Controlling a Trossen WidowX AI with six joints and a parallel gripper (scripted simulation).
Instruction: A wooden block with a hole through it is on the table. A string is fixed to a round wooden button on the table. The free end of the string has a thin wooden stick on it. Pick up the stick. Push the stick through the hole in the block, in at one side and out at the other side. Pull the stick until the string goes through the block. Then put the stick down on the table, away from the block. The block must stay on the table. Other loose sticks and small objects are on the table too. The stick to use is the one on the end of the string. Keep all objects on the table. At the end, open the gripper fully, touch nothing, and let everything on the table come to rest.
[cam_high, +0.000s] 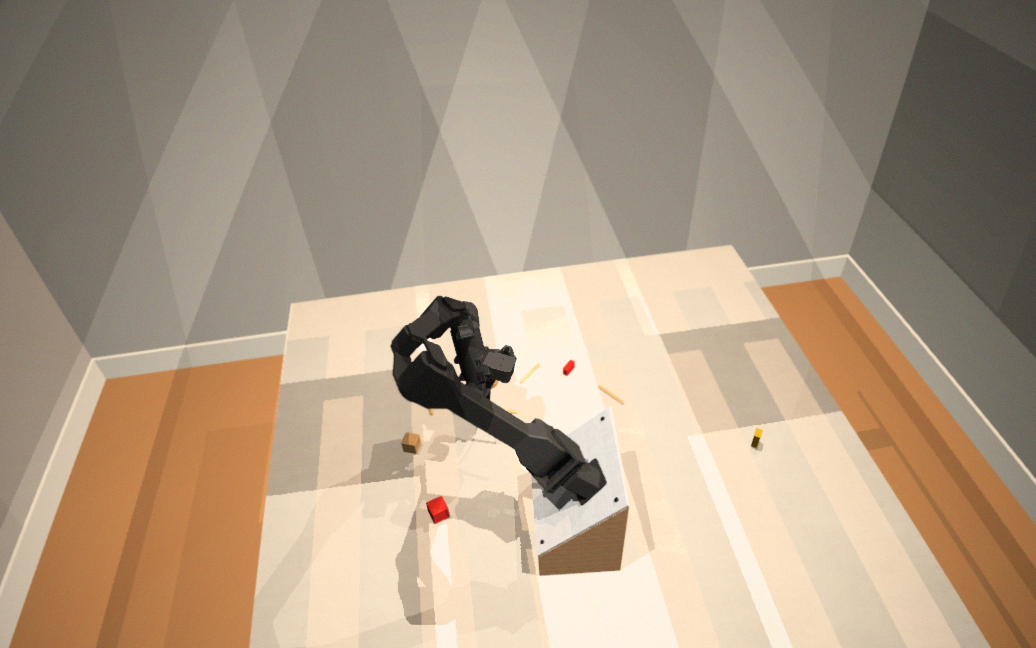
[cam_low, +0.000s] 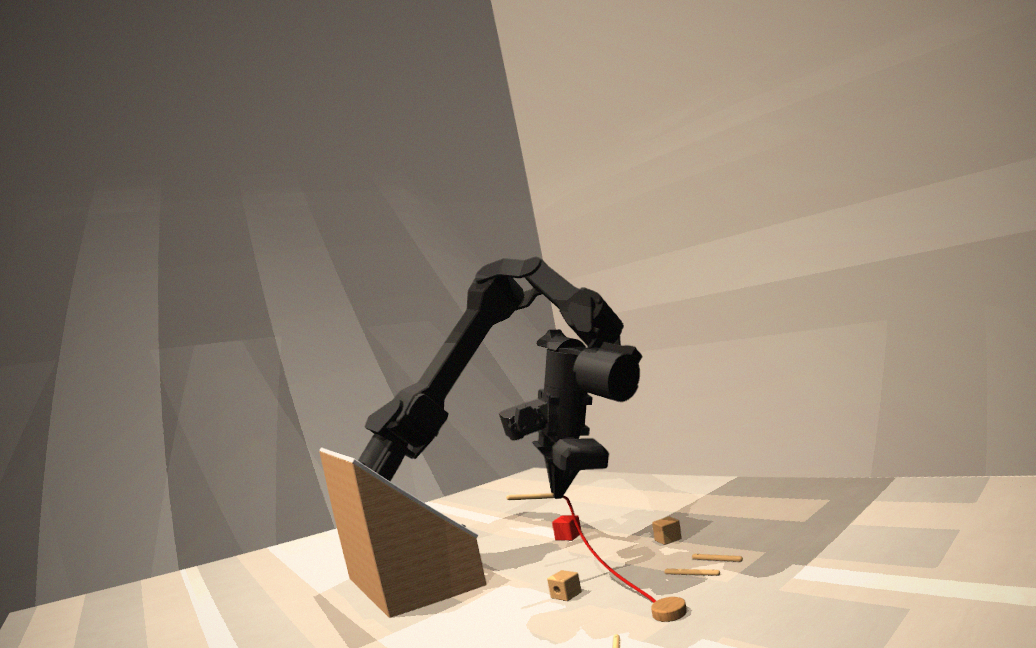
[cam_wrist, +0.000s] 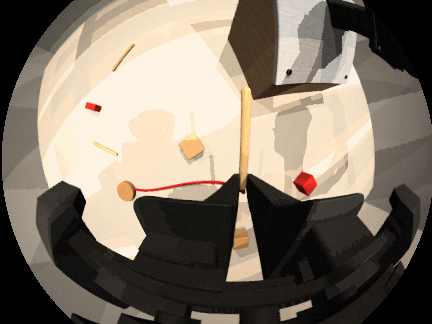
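My gripper is shut on the stick, near its string end, and holds it about level above the table. Its free end points toward the robot's base side in the wrist view. The red string runs from the fingertips down to the round button. The holed block stands on the table, below and to one side of the stick. Its hole shows in the exterior view, not in the wrist view. The arm hides the fingertips in the top view.
A red cube and a plain wooden cube stand on the table. Several loose sticks lie about, one near a small red brick. A yellow piece is far right.
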